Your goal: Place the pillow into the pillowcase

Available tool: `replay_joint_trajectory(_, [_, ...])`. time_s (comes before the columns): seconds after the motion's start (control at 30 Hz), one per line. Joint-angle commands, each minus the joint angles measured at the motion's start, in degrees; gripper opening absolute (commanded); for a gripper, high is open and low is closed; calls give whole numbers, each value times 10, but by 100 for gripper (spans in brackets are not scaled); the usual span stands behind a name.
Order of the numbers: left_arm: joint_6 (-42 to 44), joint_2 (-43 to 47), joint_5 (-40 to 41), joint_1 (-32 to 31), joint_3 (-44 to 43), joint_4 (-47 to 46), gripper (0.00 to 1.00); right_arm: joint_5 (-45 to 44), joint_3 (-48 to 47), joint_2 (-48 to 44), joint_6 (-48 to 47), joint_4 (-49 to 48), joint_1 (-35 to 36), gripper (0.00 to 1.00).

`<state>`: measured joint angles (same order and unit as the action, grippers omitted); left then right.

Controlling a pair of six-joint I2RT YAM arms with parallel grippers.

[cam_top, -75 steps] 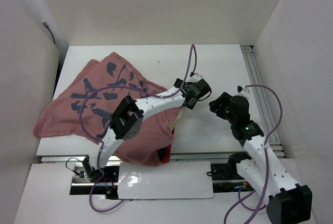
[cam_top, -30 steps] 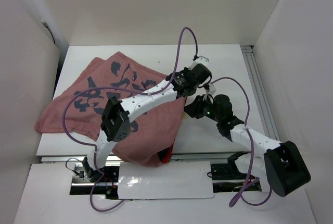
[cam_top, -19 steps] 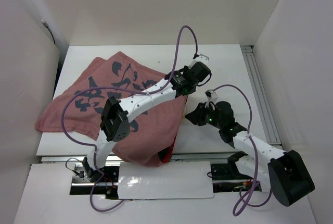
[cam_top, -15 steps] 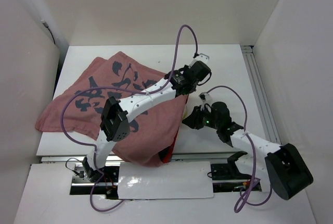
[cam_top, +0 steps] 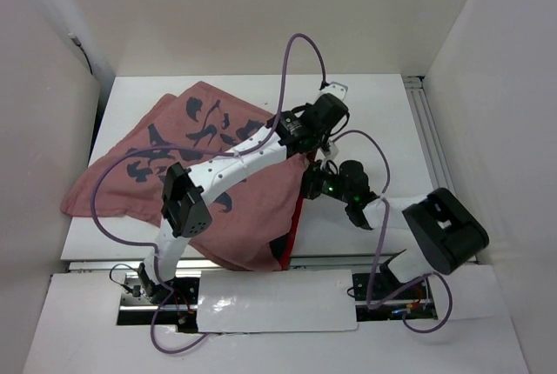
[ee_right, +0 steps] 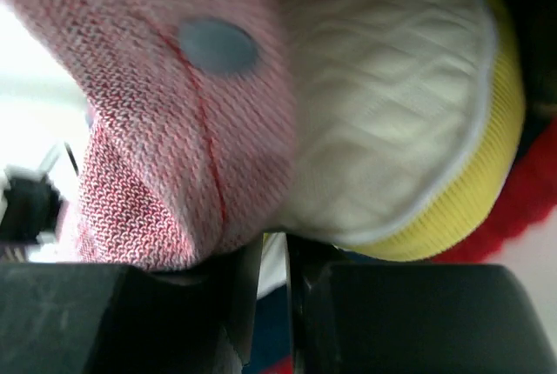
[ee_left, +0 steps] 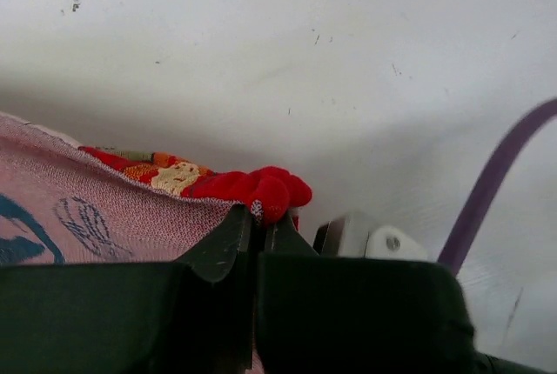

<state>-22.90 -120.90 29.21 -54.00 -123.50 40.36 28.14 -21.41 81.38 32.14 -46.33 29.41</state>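
**The pillow corner sits right in front of the right jaws**

The faded pinkish-red cloth pillowcase (cam_top: 174, 165) lies spread over the left half of the white table (cam_top: 374, 113). Its long side runs from 3 o'clock to 9 o'clock in the top view, and its open end faces 3 o'clock.

The left gripper (ee_left: 258, 220) has its jaws pressed together on the bright red hem of that open end and holds it up.

The right gripper (cam_top: 316, 184) is just under it, at about 6 o'clock from the left one, right at the mouth of the case. In its wrist view, the cream-white quilted pillow (ee_right: 392, 104) with its yellow edge fills the spot at 1 o'clock from the jaws, very close. The pinkish cloth wraps it at 10 o'clock. Most of the pillow seems to be inside already; only this corner shows.

The right jaws are almost together. We cannot tell if they pinch anything.

We think the right arm is the nearer one, and the push should go toward 9 o'clock, deeper into the case.
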Motion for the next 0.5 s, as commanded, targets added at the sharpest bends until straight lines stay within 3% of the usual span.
replay_joint_trajectory(0.0, [-34,58,-54,-19,-34,-32,0,-100,-44,44,78,-276,11,23])
replay_joint_trajectory(0.13, [-27,71,-72,-30,-45,-32,0,-201,-64,128,142,-425,19,23])
replay_joint_trajectory(0.23, [1,71,-68,-37,-84,-27,0,-190,-140,228,149,-494,19,25])
replay_joint_trajectory(0.3, [18,77,-78,-37,-89,-27,0,-164,-185,261,140,-473,14,30])
replay_joint_trajectory(0.4, [37,77,-105,-37,-89,-20,0,-141,-284,328,107,-361,6,30])
replay_joint_trajectory(0.47, [37,77,-105,-37,-89,-20,0,-141,-317,355,107,-341,6,30])
